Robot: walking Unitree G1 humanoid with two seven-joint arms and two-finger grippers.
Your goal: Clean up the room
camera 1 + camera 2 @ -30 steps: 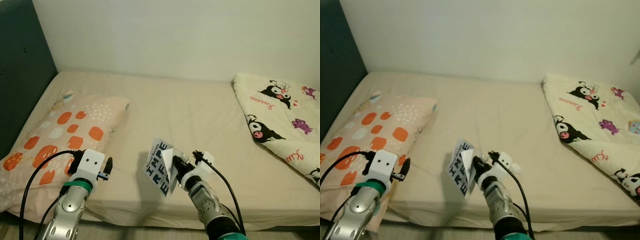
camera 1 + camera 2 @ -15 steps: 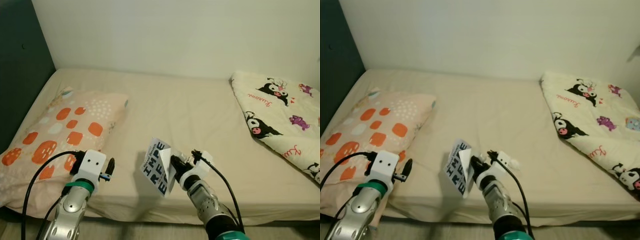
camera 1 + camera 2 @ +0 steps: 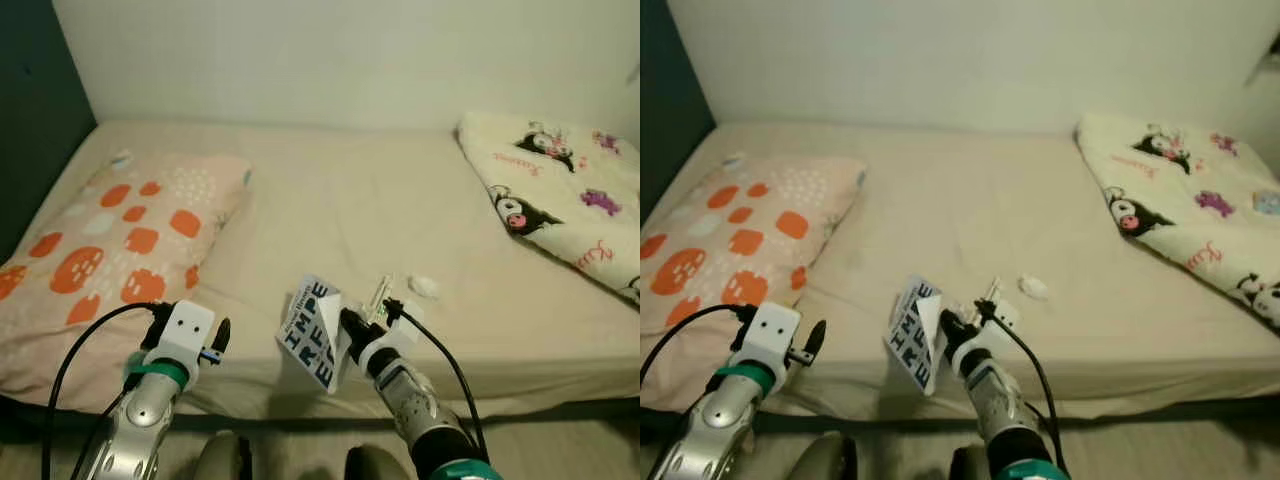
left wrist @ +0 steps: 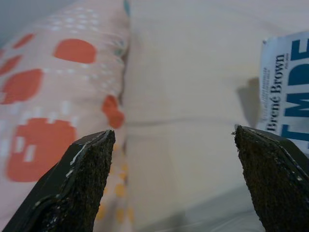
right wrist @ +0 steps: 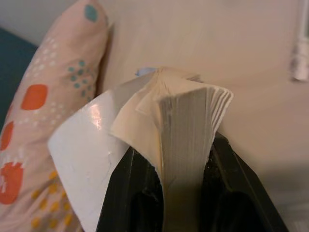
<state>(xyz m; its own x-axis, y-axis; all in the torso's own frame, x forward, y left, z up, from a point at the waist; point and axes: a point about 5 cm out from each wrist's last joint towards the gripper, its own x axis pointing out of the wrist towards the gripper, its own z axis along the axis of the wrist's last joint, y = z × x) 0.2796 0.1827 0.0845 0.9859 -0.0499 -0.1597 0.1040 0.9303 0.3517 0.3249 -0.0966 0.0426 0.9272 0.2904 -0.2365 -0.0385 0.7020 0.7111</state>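
Change: camera has pulled back — bed (image 3: 330, 210) edge now higher in view, book (image 3: 316, 331) unmoved in its grip.
Right gripper (image 3: 349, 327): clamped on the paperback, held up before the mattress edge.
Left gripper (image 3: 218, 338): fingers (image 4: 77, 188) spread — nothing between them, near the pillow (image 3: 110, 240).

Small white lump (image 3: 423, 286) on the bed (image 3: 350, 210) — too blurred to identify.

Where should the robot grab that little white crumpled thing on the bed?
Across its middle, from straight above. The small white wad lies flat on the bed sheet, apart from the thin stick beside it. The left gripper is open; the right gripper already holds the book.
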